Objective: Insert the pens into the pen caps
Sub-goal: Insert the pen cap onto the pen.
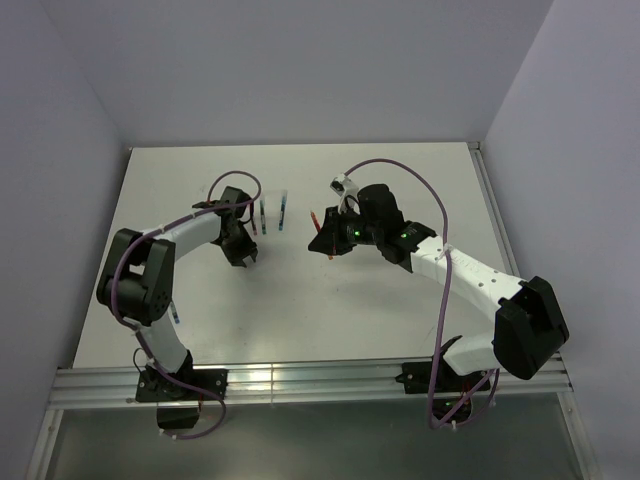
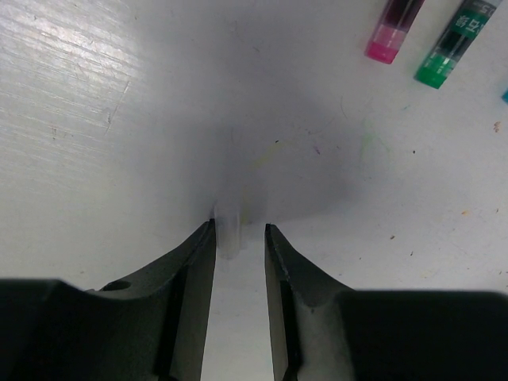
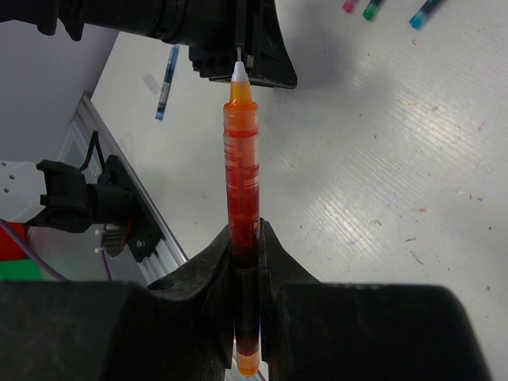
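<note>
**Right tool [image 3: 246, 238] clamped on red pen [image 3: 240, 175]; left tool [image 2: 239, 228] low at a clear tube**

Right tool: we note it closed hard on the lower barrel of the orange-red pen, both fingers pressed against it, with the butt end poking out below them. The pen's white tip points away from the wrist. In the right wrist view it only overlaps the left tool; the tip is well clear of it, and higher up.

Left tool: the fingers stand a narrow gap apart. A pale clear tube [image 2: 230, 226] shows at the fingertips, lying against one finger with space left to the other. Gripped or only resting there, we cannot tell.

On the table [image 2: 95, 119], a pink pen [image 2: 390, 32] and a green pen [image 2: 451, 48] lie side by side beyond the left tool, with a blue pen [image 3: 425, 12] next to them. A second blue pen [image 3: 167, 79] lies well apart, near the left arm's base.
</note>
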`<state>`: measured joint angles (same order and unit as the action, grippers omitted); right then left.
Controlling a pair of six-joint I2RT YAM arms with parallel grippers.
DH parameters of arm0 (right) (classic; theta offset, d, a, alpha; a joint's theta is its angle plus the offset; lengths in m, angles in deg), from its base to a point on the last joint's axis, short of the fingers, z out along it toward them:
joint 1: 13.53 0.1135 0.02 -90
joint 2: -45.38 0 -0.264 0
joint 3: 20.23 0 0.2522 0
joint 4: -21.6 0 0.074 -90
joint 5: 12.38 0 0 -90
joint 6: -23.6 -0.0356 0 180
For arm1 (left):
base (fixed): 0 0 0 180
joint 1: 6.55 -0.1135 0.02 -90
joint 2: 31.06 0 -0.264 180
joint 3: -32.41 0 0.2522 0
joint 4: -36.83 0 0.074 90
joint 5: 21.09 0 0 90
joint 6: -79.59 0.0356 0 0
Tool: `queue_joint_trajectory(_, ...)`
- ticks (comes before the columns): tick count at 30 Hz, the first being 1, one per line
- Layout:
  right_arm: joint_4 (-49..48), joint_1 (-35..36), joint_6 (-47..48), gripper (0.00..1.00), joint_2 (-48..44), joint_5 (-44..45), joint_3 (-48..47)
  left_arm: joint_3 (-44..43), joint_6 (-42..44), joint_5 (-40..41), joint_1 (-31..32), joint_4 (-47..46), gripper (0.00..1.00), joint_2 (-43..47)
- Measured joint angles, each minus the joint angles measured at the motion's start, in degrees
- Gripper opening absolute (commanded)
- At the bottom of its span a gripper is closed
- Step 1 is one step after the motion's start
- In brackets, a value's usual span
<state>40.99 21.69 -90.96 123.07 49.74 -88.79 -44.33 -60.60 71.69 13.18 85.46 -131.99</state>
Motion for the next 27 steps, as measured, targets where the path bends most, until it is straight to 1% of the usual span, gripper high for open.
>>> queue_joint_trajectory(20,0.0,0.0,0.0,0.0,0.0,0.2,0.0,0.3,0.4,0.0,0.0,-0.6,0.28,-0.6)
queue_joint_trajectory(26,0.4,0.0,0.4,0.0,0.0,0.6,0.0,0.8,0.7,-0.9,0.0,-1.6,0.16,-0.5)
queue_joint_trajectory(27,0.6,0.0,0.4,0.0,0.0,0.8,0.0,1.0,0.9,-1.0,0.0,-1.8,0.1,-0.4)
